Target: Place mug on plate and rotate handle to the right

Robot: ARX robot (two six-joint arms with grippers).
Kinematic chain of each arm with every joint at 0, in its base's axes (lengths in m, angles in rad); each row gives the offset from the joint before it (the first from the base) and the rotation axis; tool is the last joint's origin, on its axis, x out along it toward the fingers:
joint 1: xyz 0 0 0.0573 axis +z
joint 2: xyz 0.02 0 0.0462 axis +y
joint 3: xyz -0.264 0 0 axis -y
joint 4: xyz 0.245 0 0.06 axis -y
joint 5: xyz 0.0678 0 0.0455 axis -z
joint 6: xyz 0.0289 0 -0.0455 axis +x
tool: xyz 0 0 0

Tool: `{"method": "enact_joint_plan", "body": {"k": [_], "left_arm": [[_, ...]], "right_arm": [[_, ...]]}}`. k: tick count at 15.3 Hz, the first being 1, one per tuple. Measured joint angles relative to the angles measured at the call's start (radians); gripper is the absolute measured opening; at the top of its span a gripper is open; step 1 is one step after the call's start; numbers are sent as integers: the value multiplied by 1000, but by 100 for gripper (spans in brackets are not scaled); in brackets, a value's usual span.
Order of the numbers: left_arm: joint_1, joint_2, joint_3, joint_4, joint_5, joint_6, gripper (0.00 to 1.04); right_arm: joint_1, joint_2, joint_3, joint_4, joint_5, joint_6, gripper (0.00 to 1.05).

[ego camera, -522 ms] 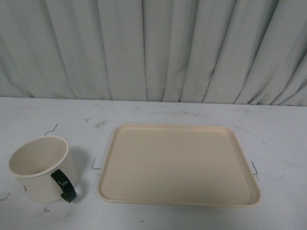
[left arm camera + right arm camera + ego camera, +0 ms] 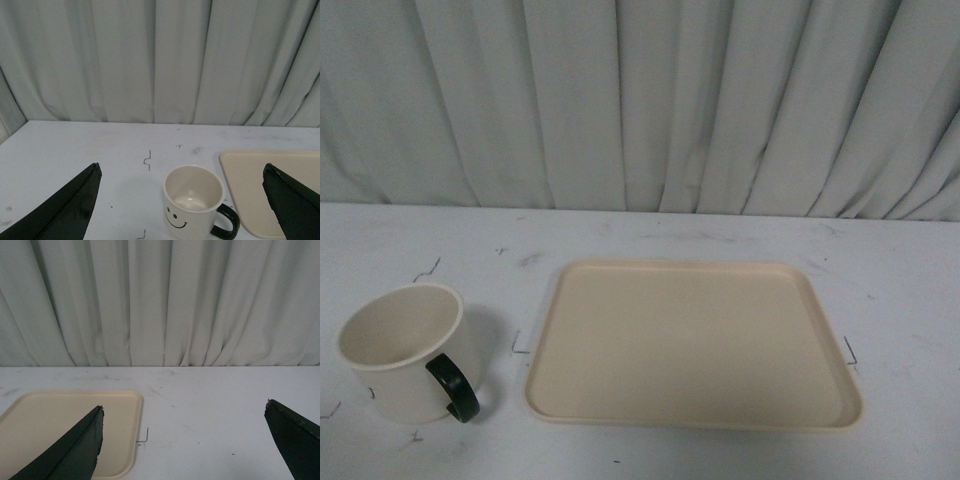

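The mug (image 2: 405,350) sits on the table (image 2: 905,285) left of the plate (image 2: 690,340), the left gripper (image 2: 181,166) and right gripper (image 2: 183,404) both spread wide, so the left one, maybe near enough, must grab it first.

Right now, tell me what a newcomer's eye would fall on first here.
The cream mug stands out first, upright on the white table at the left, its black handle turned toward the camera. To its right, apart from it, lies the wide beige plate, bare. Pale curtains hang behind.
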Motion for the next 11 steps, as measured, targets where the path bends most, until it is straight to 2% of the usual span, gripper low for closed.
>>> {"method": "enact_joint_plan", "body": {"k": [7, 8, 9, 11], "left_arm": [[-6, 6, 5, -28, -19, -2, 98], [-63, 95, 73, -192, -153, -18, 98], [-77, 160, 109, -240, -213, -19, 98], [-77, 259, 158, -279, -253, -14, 98]], "right_arm": [[0, 0, 0, 0, 0, 0, 98], [0, 0, 0, 0, 2, 1, 98], [0, 0, 0, -1, 2, 1, 98], [0, 0, 0, 0, 1, 1, 98]]}}
